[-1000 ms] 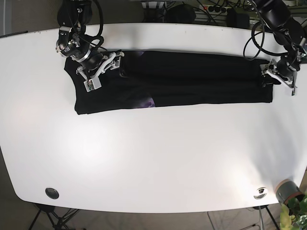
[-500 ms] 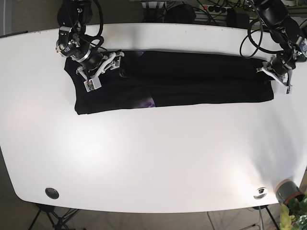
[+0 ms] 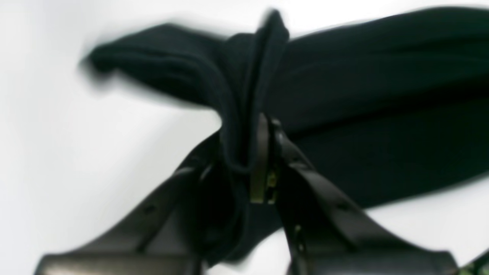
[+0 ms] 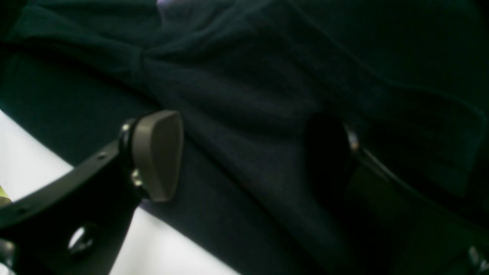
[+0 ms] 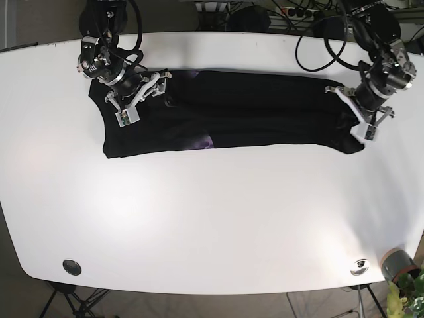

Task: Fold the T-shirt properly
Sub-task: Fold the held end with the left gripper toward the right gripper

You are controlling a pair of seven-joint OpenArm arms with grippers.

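The near half of the white worktop lies bare, giving wide open room up to its curved front edge, where two small round fittings sit near the corners. A potted plant shows past the near corner. Farther back, the black T-shirt lies as a long folded band across the worktop. The left tool is clamped on a bunched fold of the shirt's end, raised off the surface. The right tool rests spread wide apart over the shirt's other end, cloth lying between its pads. Cables hang behind the far edge.
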